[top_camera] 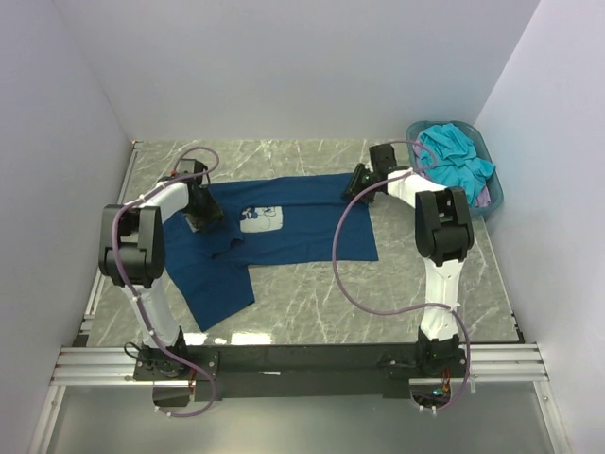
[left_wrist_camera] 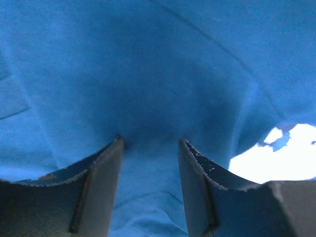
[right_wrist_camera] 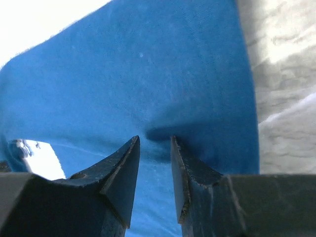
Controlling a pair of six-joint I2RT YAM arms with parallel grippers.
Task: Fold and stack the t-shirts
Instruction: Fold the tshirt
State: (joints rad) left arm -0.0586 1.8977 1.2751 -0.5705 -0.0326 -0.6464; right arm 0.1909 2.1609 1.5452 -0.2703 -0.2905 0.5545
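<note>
**Both claws down on the navy tee**

The left gripper (left_wrist_camera: 150, 143) has its jaws about half apart. Its tips press on blue cloth that lies loose in the gap. The right gripper (right_wrist_camera: 154, 139) stands narrower, with a small pucker of cloth at its tips; whether that is pinched I cannot tell from here.

Both are on the navy t-shirt (top_camera: 302, 232), spread on the table (top_camera: 312, 303). Its long axis runs side to side through the white chest print (top_camera: 262, 218). The left gripper sits just left of the print and is the nearer of the two. The right is well to the print's right, at the shirt's far edge. One flap trails from left of the print toward the arm bases.

Far right of the print, the turquoise t-shirt (top_camera: 452, 156) is heaped in the teal basket (top_camera: 496, 189).

I'd judge the coming fold must carry across that long axis, with both arms lifting together.
</note>
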